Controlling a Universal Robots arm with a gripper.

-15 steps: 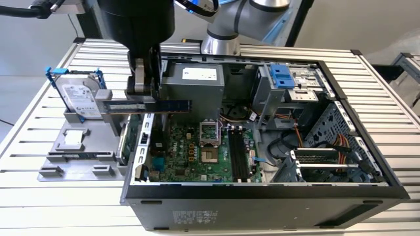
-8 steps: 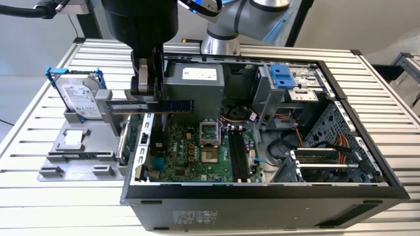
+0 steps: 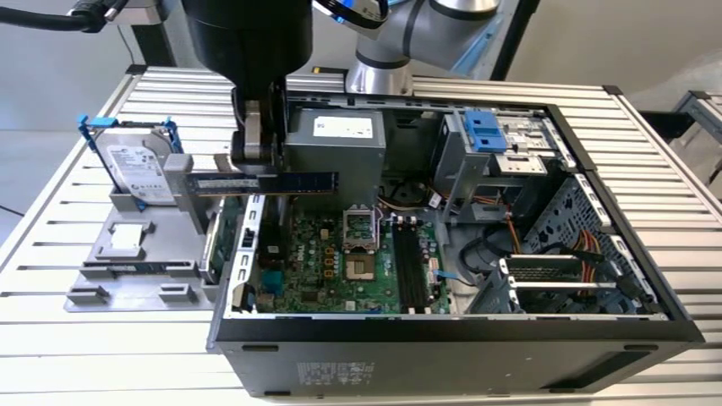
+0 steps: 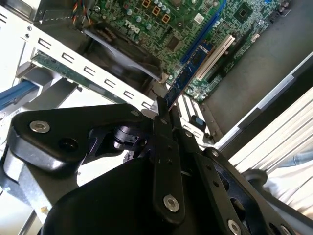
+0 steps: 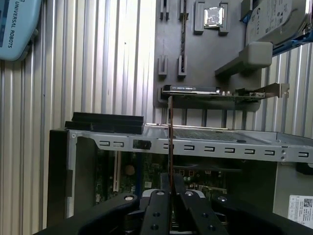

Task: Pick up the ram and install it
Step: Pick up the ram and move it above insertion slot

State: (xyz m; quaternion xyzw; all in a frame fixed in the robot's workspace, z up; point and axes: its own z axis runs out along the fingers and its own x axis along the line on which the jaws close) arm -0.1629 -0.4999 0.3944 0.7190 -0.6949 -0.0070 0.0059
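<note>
Slatted table (image 3: 101, 355) bears an open computer case (image 3: 451, 328) holding a motherboard (image 3: 327, 264), with the end effector (image 3: 257, 173) clamped on the ram (image 3: 303, 181).

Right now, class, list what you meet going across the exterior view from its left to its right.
hard drive in blue rails → ram → processor socket → memory slots → blue drive-bay latch

In the exterior view the arm (image 3: 390, 51) is cut off by the picture's upper edge, and the gripper (image 3: 257, 165) covers the stretch of the ram (image 3: 303, 182) that it clamps. In the first wrist view the ram is seen edge-on, so its flat faces cannot be made out. There the hard drive (image 5: 276, 19) runs out past the picture's edge, as does the gripper's body in both wrist views.
</note>
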